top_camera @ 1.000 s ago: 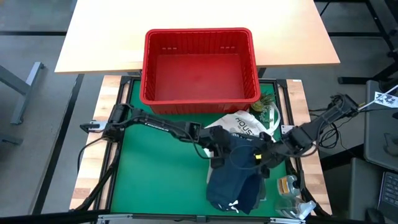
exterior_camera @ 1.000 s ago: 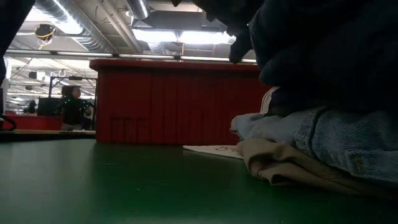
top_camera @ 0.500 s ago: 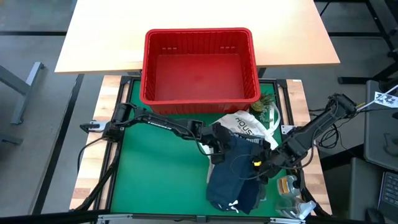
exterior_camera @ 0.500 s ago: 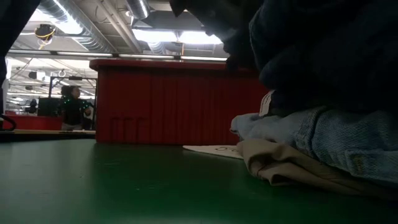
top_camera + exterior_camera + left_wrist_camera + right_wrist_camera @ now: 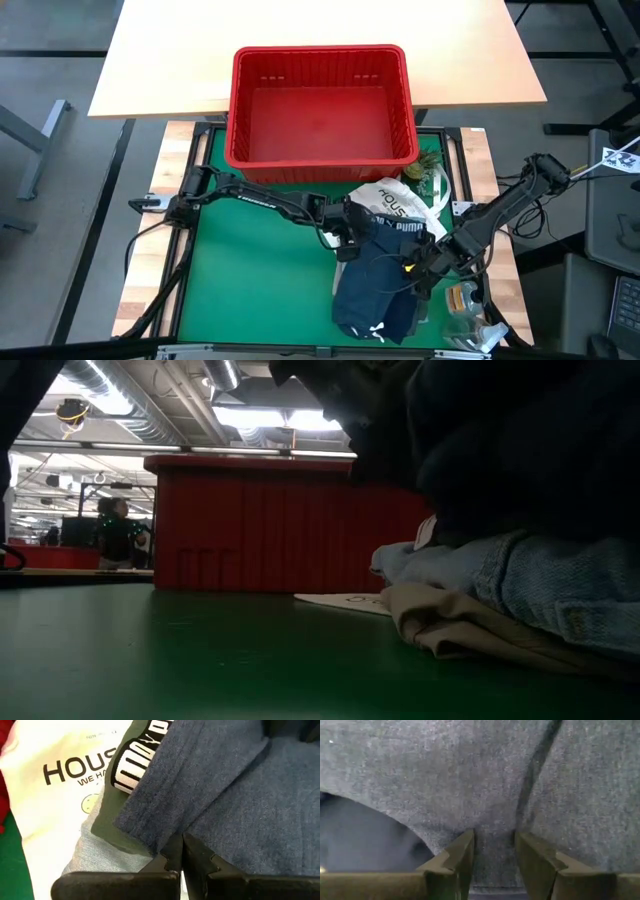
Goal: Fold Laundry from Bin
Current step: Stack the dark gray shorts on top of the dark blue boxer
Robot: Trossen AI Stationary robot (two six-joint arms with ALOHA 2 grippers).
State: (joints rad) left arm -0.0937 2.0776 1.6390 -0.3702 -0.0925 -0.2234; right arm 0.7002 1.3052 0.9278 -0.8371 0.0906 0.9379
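Note:
The laundry lies in a pile on the right part of the green mat [image 5: 250,280]. Navy shorts [image 5: 378,285] lie on top, with their white-lettered waistband [image 5: 412,228] toward the far side. In the low view a beige garment [image 5: 470,630] and a light blue one [image 5: 540,580] lie under them. The red bin [image 5: 320,105] stands at the far edge, nothing in it. My left gripper [image 5: 350,225] is shut at the shorts' left far edge. My right gripper [image 5: 420,265] sits on the shorts' right side, with navy cloth between its fingers. My left gripper pinches a folded edge of the navy shorts [image 5: 155,837] between its shut fingertips [image 5: 197,851]. It comes slanting down from the table's left. The cloth lies on the pile, slack. My right gripper has a thick ridge of navy cloth [image 5: 493,842] between its two fingers [image 5: 462,852], coming steeply from above. How many layers cannot be told. The shorts rest on the pile.
A white tote bag [image 5: 390,200] printed "HOUSTON" lies between the bin and the shorts, partly under them. A leafy green plant [image 5: 425,165] lies by the bin's right near corner. Small objects [image 5: 462,298] stand off the mat's right edge. A person [image 5: 115,525] shows far behind.
My right gripper has sunk toward the shorts and shifted a little toward the table's near edge, tipping steeper. My left gripper has edged toward the far side and tipped downward. The waistband's white lettering has come into view in the high view.

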